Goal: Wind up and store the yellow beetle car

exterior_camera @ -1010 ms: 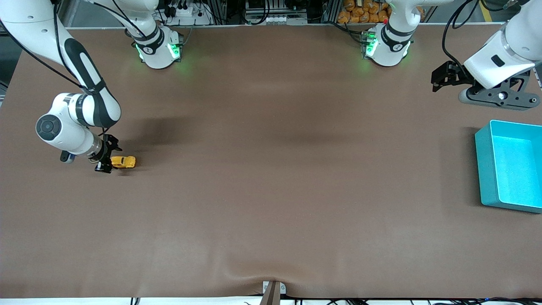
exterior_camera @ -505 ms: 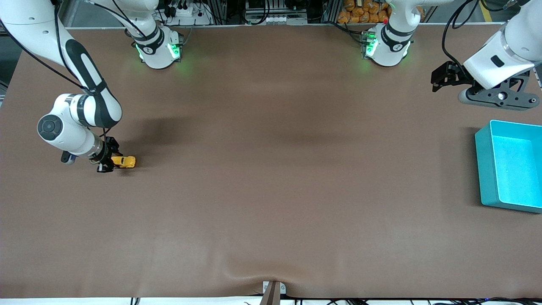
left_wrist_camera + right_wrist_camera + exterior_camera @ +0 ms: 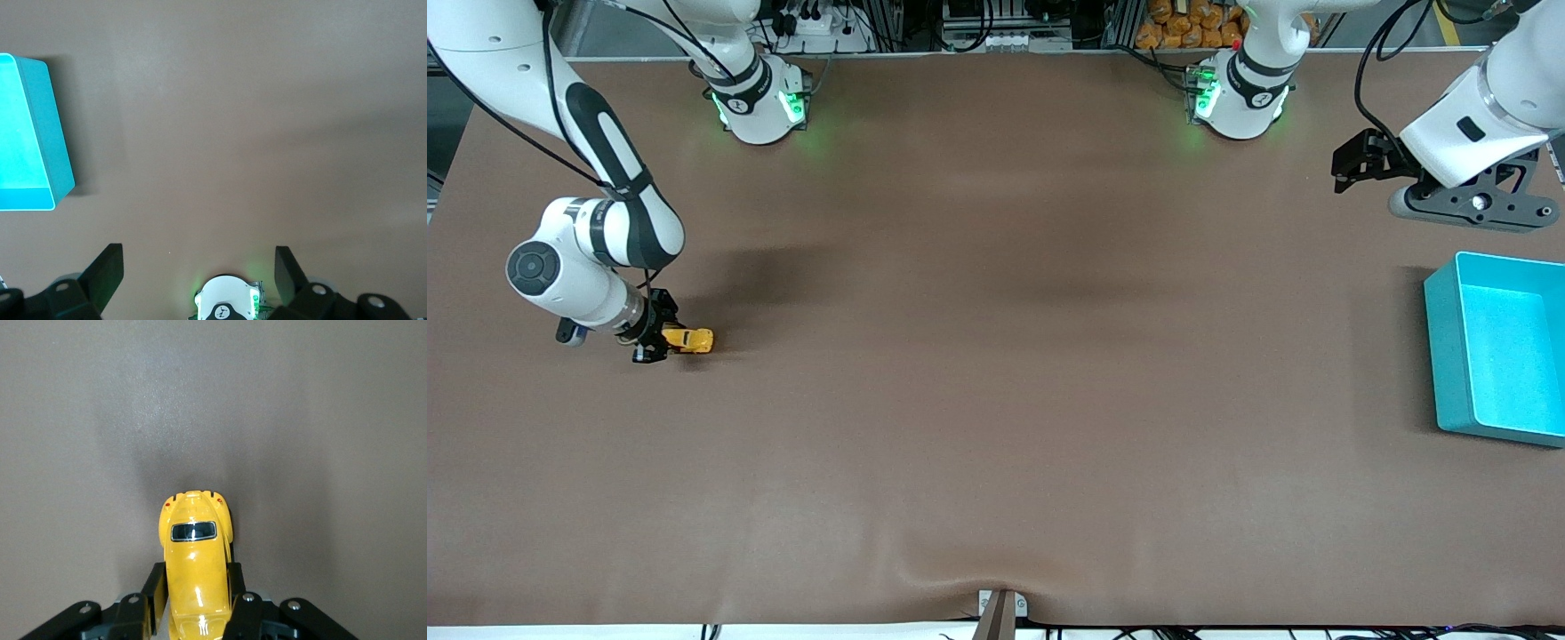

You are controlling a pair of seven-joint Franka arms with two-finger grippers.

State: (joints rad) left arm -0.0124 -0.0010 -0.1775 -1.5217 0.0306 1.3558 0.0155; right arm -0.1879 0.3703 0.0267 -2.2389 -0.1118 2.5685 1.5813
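Observation:
The yellow beetle car (image 3: 691, 340) sits on the brown table near the right arm's end. My right gripper (image 3: 655, 337) is low at the table and shut on one end of the car. In the right wrist view the car (image 3: 193, 550) lies between the black fingers (image 3: 155, 587), which press on both its sides, at my right gripper (image 3: 195, 581). My left gripper (image 3: 1352, 163) hangs open and empty over the table at the left arm's end, above the table just outside the teal bin (image 3: 1440, 356). In the left wrist view it (image 3: 198, 260) is open wide.
The teal bin also shows in the left wrist view (image 3: 47, 140) and holds nothing that I can see. The two arm bases (image 3: 760, 102) stand along the table's edge farthest from the front camera. A small grey bracket (image 3: 1000, 609) sits at the nearest edge.
My right gripper's fingers have closed in on the car's end. The car has hardly moved. The left arm has stayed still.

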